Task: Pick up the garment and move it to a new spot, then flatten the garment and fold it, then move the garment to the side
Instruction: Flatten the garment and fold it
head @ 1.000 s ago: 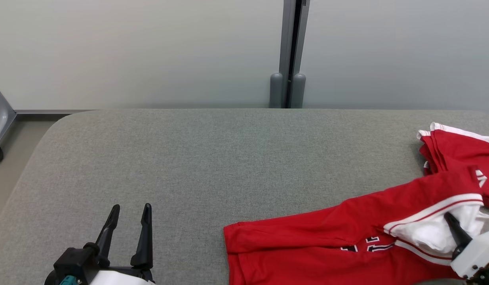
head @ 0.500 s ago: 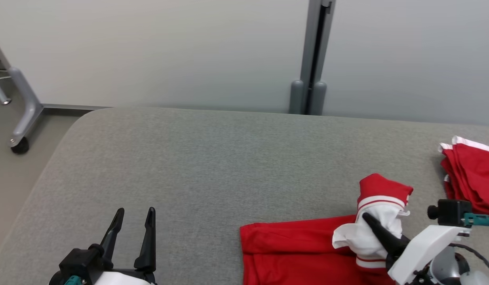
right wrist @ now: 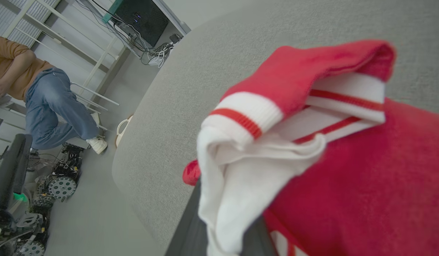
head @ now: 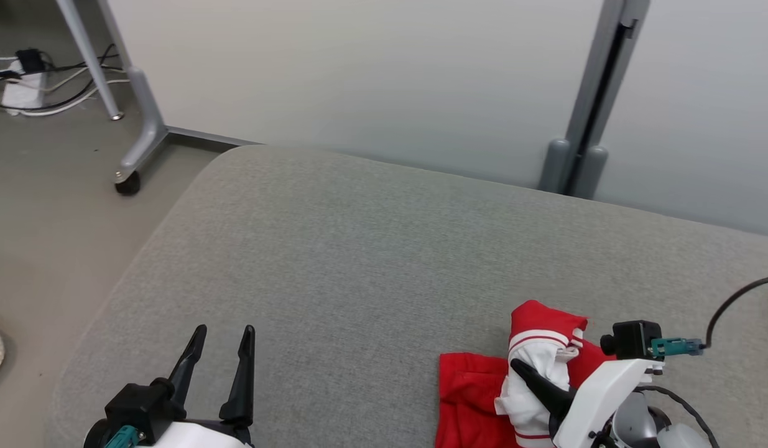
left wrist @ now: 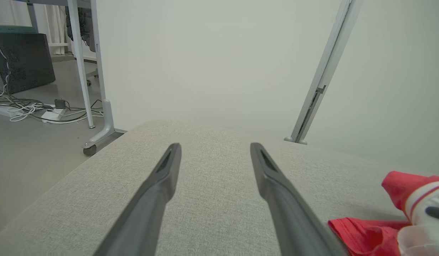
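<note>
Red knit garment [head: 471,392] with white ribbed trim lies bunched at the near right of the grey padded table [head: 359,249]. Judged soft, light and limp; the ribbed band gives the firmest hold. Right gripper [head: 533,379] pinches that band. Left gripper [head: 224,333] is spread and empty. No lettering legible, possibly hidden in folds.

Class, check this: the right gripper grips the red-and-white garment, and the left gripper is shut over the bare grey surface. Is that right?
One slip: the left gripper is open, jaws spread apart, as the left wrist view shows. The right gripper does grip the red-and-white garment.
</note>
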{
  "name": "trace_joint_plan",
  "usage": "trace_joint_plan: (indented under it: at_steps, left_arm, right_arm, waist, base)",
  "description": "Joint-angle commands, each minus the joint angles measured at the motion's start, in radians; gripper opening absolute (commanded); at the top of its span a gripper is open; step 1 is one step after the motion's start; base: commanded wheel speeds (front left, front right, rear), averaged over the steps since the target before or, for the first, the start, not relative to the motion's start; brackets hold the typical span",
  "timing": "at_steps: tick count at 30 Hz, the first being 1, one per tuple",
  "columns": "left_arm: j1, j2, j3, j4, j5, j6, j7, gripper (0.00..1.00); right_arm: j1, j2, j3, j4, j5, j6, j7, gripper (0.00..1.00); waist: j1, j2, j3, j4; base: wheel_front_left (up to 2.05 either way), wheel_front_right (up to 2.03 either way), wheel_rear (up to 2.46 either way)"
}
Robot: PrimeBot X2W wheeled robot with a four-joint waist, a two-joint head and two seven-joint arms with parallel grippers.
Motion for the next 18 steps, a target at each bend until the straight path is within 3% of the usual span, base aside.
trace_joint_plan:
  at_steps: [1,2,3,10,18]
  left_arm:
    - [-0.018,0.006,0.002,0.002,0.005,-0.002,0.003,1.0]
    - [-0.019,0.007,0.002,0.003,0.003,-0.003,0.002,1.0]
    - [-0.02,0.007,0.001,0.003,0.002,-0.003,0.002,1.0]
    - [-0.005,0.009,0.007,0.003,-0.003,0.01,-0.002,1.0]
    - [0.004,0.003,0.008,0.001,-0.006,0.016,-0.008,1.0]
  right_arm:
    - [-0.012,0.001,0.002,0.017,0.001,0.001,-0.002,0.09]
    - [-0.015,0.004,0.004,0.036,-0.005,0.001,-0.002,0.42]
    - [-0.019,0.008,0.006,0.053,-0.005,0.001,0.001,1.0]
    - [-0.044,0.015,0.045,0.025,0.034,0.001,-0.037,1.0]
    - [-0.03,-0.057,0.046,-0.097,0.093,0.001,-0.123,1.0]
  waist:
    - [0.0,-0.0001,-0.001,0.016]
    - [0.0,-0.0001,-0.001,0.019]
    - [0.0,-0.0001,-0.001,0.021]
    - [0.0,-0.0001,-0.004,-0.009]
    - [0.0,-0.0001,-0.016,-0.081]
  base:
    - [0.0,0.0,0.0]
    - [0.0,0.0,0.0]
    - [0.0,0.0,0.0]
    - [0.0,0.0,0.0]
    - [0.0,0.0,0.0]
